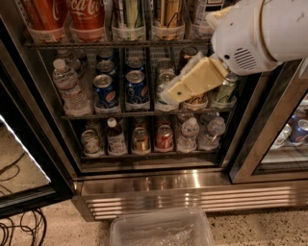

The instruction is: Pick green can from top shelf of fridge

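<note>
At the open fridge (159, 185), five tall cans stand in clear trays along the top shelf (120, 43): two red cans (86, 14) with Coca-Cola lettering, one green can (127, 13), one gold can (168, 13), and a fifth partly hidden behind the robot's white arm (262, 33). On the middle rack (96, 116), the front row shows one water bottle (67, 85), two blue cans (136, 89) and one olive can (224, 91); what stands behind the gripper cannot be made out. The bottom rack's front row holds six items: three short cans, one small capped bottle (115, 138) and two clear bottles (188, 133) at the right. One clear bin (161, 229) sits on the floor in front of the ribbed steel base, with cables (19, 230) lying to its left.

The cream-coloured gripper (179, 90) hangs in front of the middle rack, right of centre, pointing down and to the left. It is open. The green can is third from the left on the top shelf, between the red cans and the gold can, one level above the gripper and to its left, well apart from it. The can stands upright in its tray, shiny light green with pale vertical stripes; its top is cut off by the edge of the view.
</note>
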Controlling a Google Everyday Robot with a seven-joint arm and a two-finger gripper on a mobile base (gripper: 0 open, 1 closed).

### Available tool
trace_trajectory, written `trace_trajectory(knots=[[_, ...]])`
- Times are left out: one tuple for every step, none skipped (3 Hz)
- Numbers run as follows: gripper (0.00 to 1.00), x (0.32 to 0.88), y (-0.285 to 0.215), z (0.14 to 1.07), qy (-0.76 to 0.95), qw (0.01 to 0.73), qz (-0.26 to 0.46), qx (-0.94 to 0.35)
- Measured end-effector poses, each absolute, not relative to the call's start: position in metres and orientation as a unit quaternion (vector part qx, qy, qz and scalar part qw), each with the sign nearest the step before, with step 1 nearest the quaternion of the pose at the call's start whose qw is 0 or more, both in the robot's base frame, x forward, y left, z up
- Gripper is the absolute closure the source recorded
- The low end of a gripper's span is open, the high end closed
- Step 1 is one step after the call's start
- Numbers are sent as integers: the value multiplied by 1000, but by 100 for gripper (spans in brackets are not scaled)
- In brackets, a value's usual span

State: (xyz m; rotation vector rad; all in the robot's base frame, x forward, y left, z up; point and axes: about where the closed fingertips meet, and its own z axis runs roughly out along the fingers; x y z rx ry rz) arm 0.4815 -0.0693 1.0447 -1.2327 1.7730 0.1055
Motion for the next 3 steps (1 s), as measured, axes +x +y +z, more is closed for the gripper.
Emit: trace_trajectory(knots=[[0, 491, -42, 1052, 700, 505, 94, -497], [0, 488, -37, 1058, 697, 509, 98, -495], [0, 490, -17, 1054, 693, 514, 104, -494]])
